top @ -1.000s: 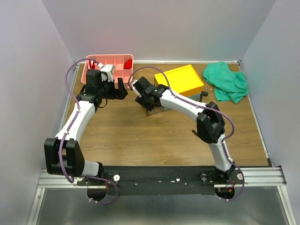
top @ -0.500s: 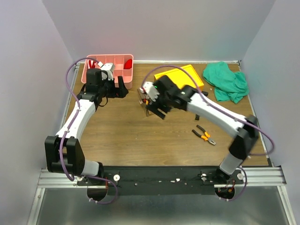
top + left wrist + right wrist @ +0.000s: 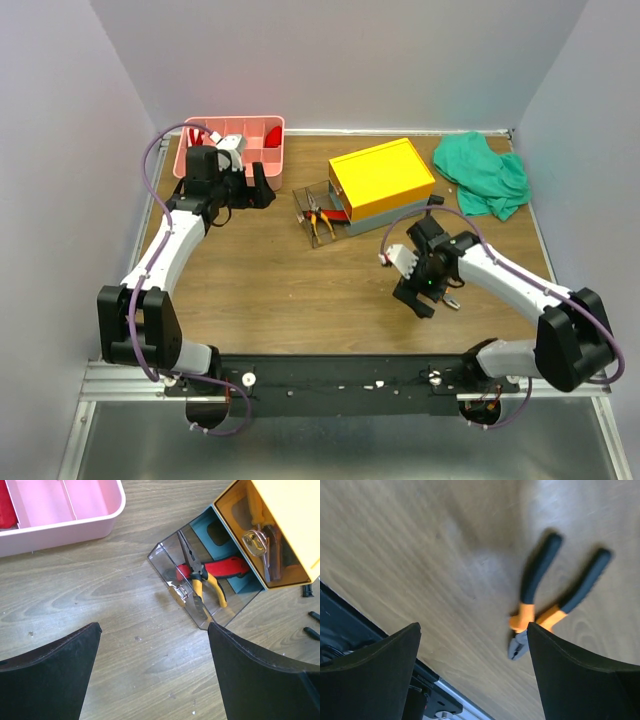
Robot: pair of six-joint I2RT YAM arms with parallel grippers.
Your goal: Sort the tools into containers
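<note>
Left gripper point(image 3: 152, 645): we are seeing its fingers standing wide apart, holding nothing, hanging over the table point(image 3: 100, 595) between the pink tray point(image 3: 65, 525) and the toolbox point(image 3: 383, 178).
Right gripper point(image 3: 472, 630): we are finding its fingers parted wide above the orange-and-black pliers point(image 3: 527, 615), gripping nothing.
Orange-and-black pliers: we are seeing them lying flat on the wood, apart from the toolbox, on its near side.
Clear drawer point(image 3: 162, 562): we are seeing it standing pulled out of the toolbox, with yellow-handled pliers point(image 3: 212, 587) and a red-handled cutter point(image 3: 227, 566) lying inside.
</note>
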